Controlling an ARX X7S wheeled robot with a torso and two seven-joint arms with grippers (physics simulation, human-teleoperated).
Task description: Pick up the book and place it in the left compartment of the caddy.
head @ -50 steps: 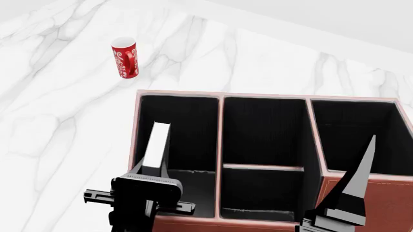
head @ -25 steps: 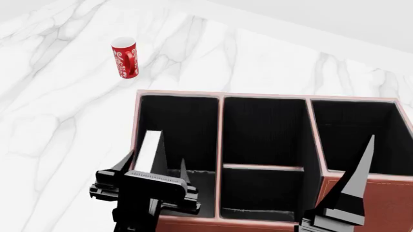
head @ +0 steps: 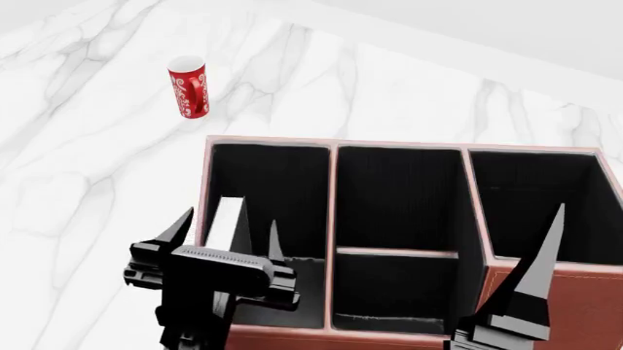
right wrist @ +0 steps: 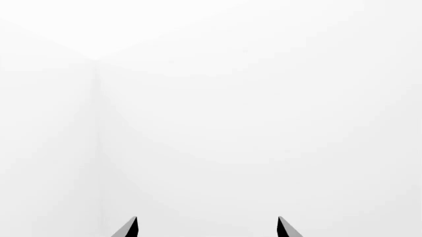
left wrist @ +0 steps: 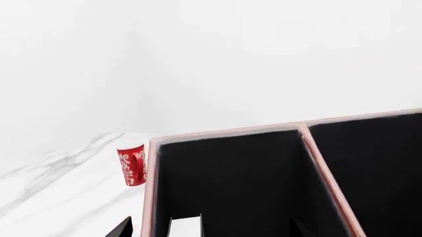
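The black book [head: 226, 221] stands on end inside the left compartment [head: 282, 189] of the reddish-brown caddy [head: 399, 144], its white page edges up, close to the compartment's left wall. My left gripper [head: 226, 237] is open around its top: one finger [head: 180, 222] is outside the caddy wall, the other [head: 273, 246] inside the bay. Neither touches the book. In the left wrist view the book [left wrist: 185, 227] shows in the left compartment [left wrist: 231, 182]. My right gripper [right wrist: 207, 228] is open and holds nothing, hovering over the caddy's front right corner [head: 535, 277].
A red patterned mug [head: 189, 87] stands on the white marble table [head: 87, 182] beyond the caddy's far left corner, also visible as the mug [left wrist: 132, 165] in the left wrist view. The caddy's middle bay [head: 397, 189] has a cross divider; a tall-walled bay [head: 535, 197] is at its right.
A second ago my left gripper was shut on the book held higher. It has opened, the book has dropped lower into the bay, and the fingers have spread wider.
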